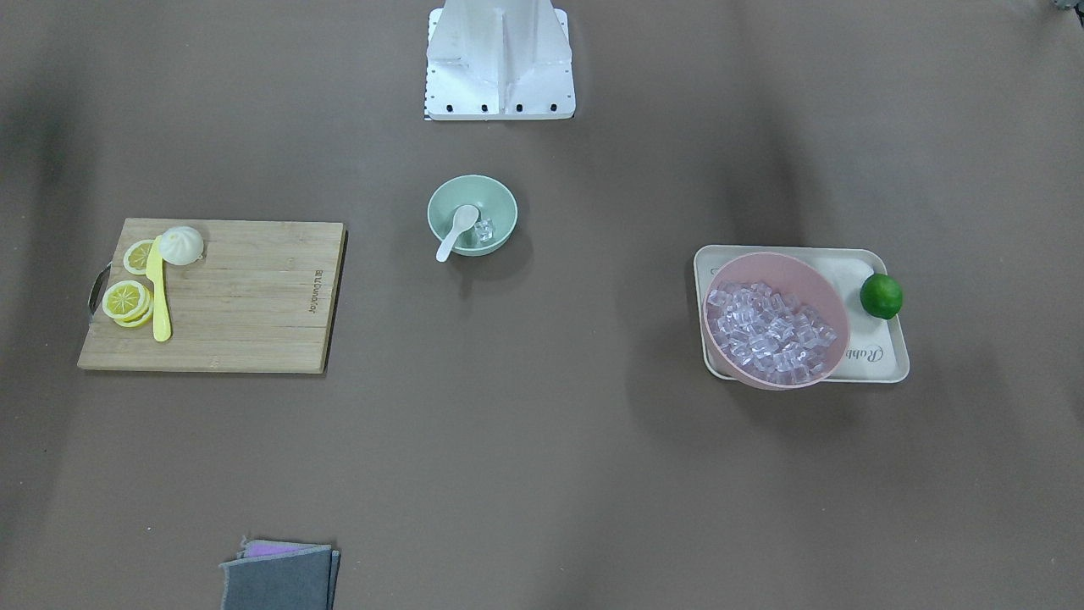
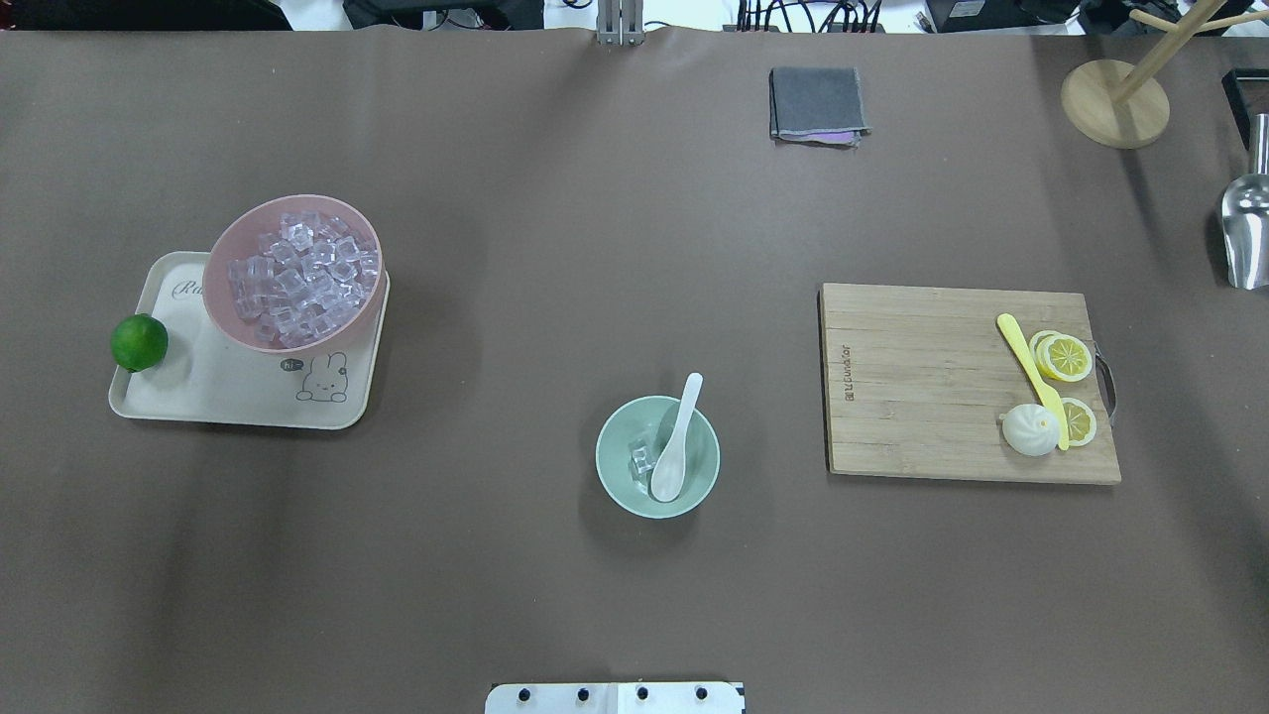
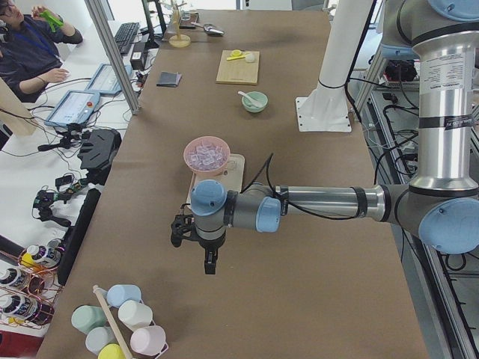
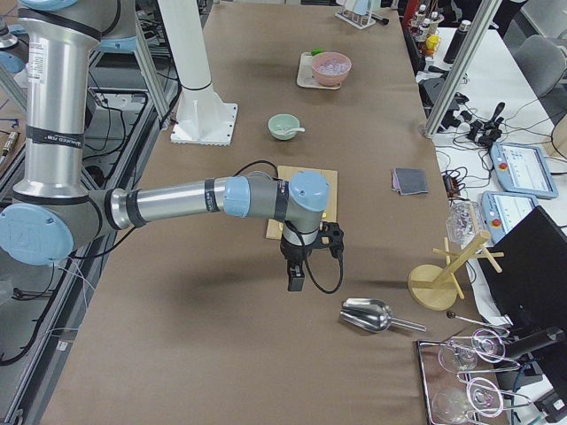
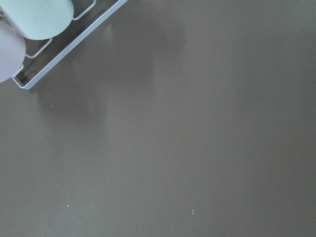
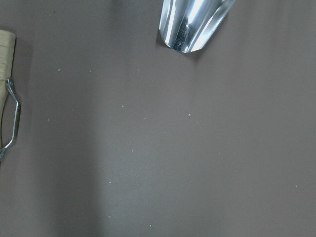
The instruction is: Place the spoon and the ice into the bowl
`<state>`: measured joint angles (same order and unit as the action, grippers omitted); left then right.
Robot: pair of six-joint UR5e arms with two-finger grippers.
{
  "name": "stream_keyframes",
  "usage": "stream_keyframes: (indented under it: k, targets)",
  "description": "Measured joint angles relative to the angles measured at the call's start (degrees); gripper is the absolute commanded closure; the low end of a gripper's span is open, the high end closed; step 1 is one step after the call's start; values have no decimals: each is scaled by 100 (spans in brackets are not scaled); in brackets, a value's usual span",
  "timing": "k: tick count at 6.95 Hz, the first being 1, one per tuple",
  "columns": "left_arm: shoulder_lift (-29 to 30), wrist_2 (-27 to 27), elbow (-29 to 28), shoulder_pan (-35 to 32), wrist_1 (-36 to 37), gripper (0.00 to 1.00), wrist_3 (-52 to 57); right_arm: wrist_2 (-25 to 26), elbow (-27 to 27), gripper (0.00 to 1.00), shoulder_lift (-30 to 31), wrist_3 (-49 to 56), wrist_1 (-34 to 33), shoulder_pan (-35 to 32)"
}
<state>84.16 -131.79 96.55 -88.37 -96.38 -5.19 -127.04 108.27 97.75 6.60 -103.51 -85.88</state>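
Overhead exterior showed the spoon (image 2: 674, 446) and ice (image 2: 642, 458) already in the bowl (image 2: 620, 486), so the job looked done. Couldn't tell if the left tool (image 3: 210, 263) or right tool (image 4: 295, 280) was open or closed.

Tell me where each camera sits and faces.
Front-facing: across the table, looking steeply down; base at top.
Overhead: from behind, looking forward and down; base at bottom.
Left: table's end; left arm near.
Right: other end; right arm near.
Left wrist: down on table, cups; no fingers.
Right wrist: down on scoop; no fingers.
Front-facing and overhead share bowl, spoon, ice.
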Motion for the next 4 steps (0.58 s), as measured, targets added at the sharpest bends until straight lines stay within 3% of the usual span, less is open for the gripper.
stream_keyframes:
  k: [4]
  targets:
    - [-38,47,26,3,5,2,1,-32,-3,0,-42,18,-3,10]
